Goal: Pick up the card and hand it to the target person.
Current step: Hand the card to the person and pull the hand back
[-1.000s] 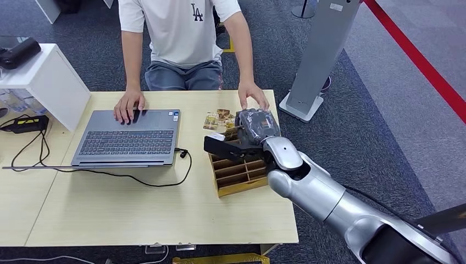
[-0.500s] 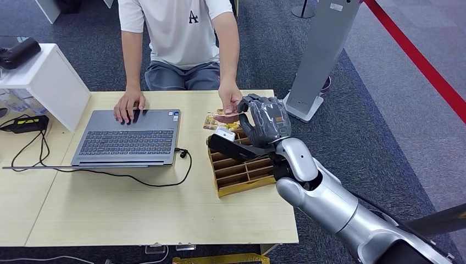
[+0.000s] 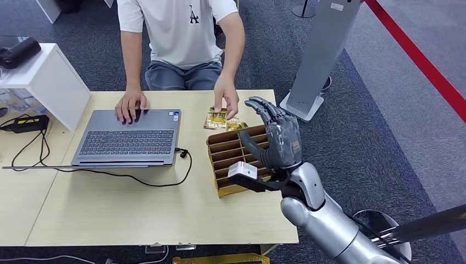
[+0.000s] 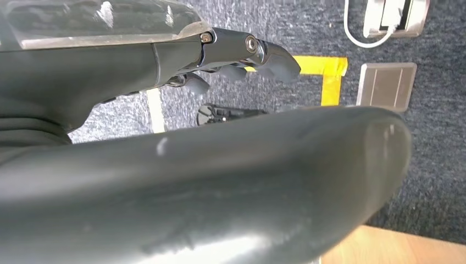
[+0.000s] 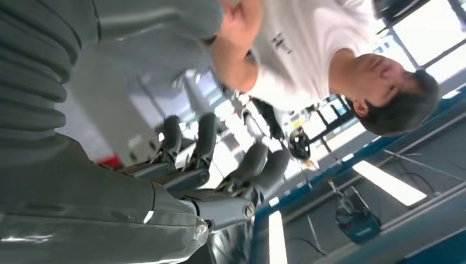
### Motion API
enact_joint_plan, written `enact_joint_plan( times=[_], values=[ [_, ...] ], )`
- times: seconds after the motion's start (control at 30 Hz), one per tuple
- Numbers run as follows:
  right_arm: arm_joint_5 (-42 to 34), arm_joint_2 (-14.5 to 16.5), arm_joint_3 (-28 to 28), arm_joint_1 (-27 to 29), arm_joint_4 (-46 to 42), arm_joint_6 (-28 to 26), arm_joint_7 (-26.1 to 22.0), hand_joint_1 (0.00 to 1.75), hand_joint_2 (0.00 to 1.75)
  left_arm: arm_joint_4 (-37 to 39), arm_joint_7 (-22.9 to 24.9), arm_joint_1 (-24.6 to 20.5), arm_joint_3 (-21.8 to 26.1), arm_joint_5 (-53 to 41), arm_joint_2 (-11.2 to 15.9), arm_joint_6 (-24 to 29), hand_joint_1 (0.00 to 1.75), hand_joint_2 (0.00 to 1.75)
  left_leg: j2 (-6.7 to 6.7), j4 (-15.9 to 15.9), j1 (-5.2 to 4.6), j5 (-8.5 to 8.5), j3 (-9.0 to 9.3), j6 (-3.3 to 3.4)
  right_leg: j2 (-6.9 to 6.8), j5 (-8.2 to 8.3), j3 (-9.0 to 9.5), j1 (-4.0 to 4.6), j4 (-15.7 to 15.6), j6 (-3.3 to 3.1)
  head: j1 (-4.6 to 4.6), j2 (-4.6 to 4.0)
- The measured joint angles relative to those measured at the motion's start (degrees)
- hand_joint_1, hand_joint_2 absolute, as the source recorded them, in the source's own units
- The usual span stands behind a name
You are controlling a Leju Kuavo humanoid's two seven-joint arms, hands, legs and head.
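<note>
While the person's hand (image 3: 226, 99) holds the card (image 3: 217, 118) down on the table (image 3: 137, 209), the head view shows the right hand (image 3: 275, 135) raised above the wooden rack (image 3: 233, 159), fingers spread wide and holding nothing. From the left wrist, the left hand (image 4: 220, 55) hangs over grey carpet, fingers loosely curled around nothing. From the right wrist, the right hand's fingers (image 5: 206, 135) stand apart, empty.

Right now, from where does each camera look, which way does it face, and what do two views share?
Head view: high on the body, facing forward and down at the table, the person and the raised right hand.
Left wrist view: behind the left hand, facing down at the carpet.
Right wrist view: behind the right hand, facing up toward the person.
Head and right wrist views share the person and the right hand.
</note>
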Motion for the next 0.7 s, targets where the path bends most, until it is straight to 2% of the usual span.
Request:
enact_joint_plan(
  times=[0.07, 0.13, 0.17, 0.23, 0.4, 0.7],
  values=[
    [-15.4, -0.5, 0.8, 0.3, 1.8, 4.9, -2.8, 0.0, 1.75, 0.0, 0.2, 0.0, 0.3, 0.3, 0.2, 0.3, 0.0, 0.0, 0.02, 0.0, -0.01, 0.03, 0.02, 0.0, 0.03, 0.04, 0.0, -0.01, 0.0, -0.01, 0.0, 0.0],
    [-30.5, -1.6, 1.1, 1.3, 3.2, 12.9, -4.5, 0.0, 1.75, -0.1, 0.6, 0.0, 0.6, 0.5, 0.5, 0.7, 0.0, 0.0, -0.01, -0.1, 0.0, 0.05, 0.02, 0.01, 0.0, 0.07, 0.03, 0.0, -0.1, 0.0, 0.0, 0.0],
    [-36.3, -2.3, 1.2, 1.9, 3.5, 16.3, -4.7, 0.0, 1.75, -0.1, 0.9, 0.0, 0.7, 0.6, 0.6, 0.9, 0.0, 0.0, -0.03, -0.1, 0.01, 0.05, 0.02, 0.01, -0.02, 0.07, 0.06, 0.01, -0.1, 0.01, 0.0, 0.0],
    [-42.8, -4.4, 2.1, 3.2, 3.2, 20.1, -4.9, 0.0, 1.75, -0.1, 1.3, 0.0, 0.8, 0.7, 0.8, 1.1, 0.0, 0.0, -0.1, -0.1, 0.03, 0.04, 0.03, 0.02, -0.09, 0.04, 0.1, 0.03, -0.1, 0.02, 0.0, 0.0],
    [-46.9, -6.8, 2.0, 6.1, 0.1, 22.5, -3.7, 0.0, 1.75, -0.1, 1.6, 0.0, 1.2, 1.1, 0.7, 1.5, 0.0, 0.0, -0.25, -0.2, 0.01, 0.04, 0.12, 0.03, -0.24, -0.01, 0.23, 0.02, -0.2, 0.01, 0.0, 0.0],
    [-45.6, -10.1, 0.8, 11.3, -6.0, 23.4, 1.3, 0.0, 1.75, -0.2, 1.9, 0.0, 1.4, 1.3, 0.6, 2.0, 0.0, 0.0, -0.21, 0.0, -0.01, -0.02, -0.04, 0.03, -0.2, -0.05, 0.04, -0.01, -0.1, 0.03, 0.0, 0.0]
  ],
)
